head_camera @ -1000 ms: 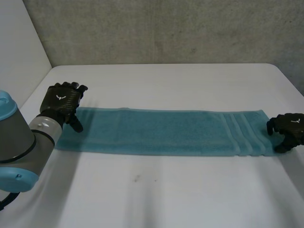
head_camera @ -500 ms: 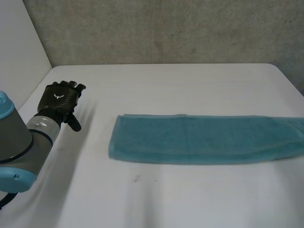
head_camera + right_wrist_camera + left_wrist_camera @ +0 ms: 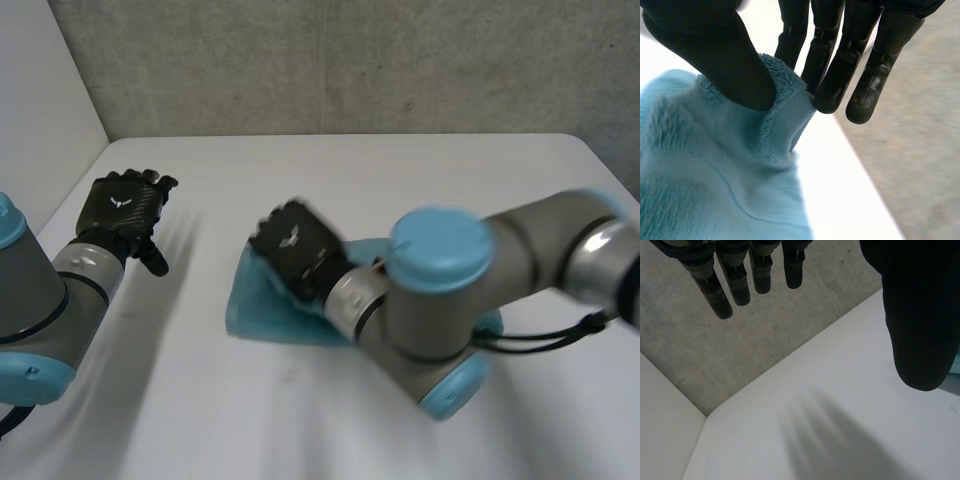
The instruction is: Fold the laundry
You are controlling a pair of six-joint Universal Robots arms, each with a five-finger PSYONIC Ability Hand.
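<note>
Towel point(image 3: 258, 306), teal and fluffy, lies bunched on the white tabletop point(image 3: 200, 420) about the middle, a little toward the left, with much of it hidden under the right arm point(image 3: 420, 310) that reaches across from the right side. Right robot hand point(image 3: 296, 250) sits at the towel's left end. Seen from its wrist, the thumb point(image 3: 725, 65) presses on one side of a raised, hemmed edge of the towel point(image 3: 705, 175) and the fingers point(image 3: 835, 75) close against the other side, so the cloth is pinched between them and stands up in a small ridge. The rest of the cloth spreads in soft folds below the palm, with a strip of tabletop point(image 3: 835, 190) just beside it. A bit of teal also peeks out on the right of the arm's elbow, near its light-blue cap point(image 3: 455, 385).

Left robot hand point(image 3: 124, 205) hovers over the far left part of the tabletop, well apart from the towel, the left arm point(image 3: 40, 300) coming in from the near left. Its fingers point(image 3: 725, 290) hang straight and relaxed and its thumb point(image 3: 920, 330) stands off to one side, grasping nothing, with bare tabletop point(image 3: 840, 390) below and the grey concrete wall point(image 3: 740, 350) beyond
</note>
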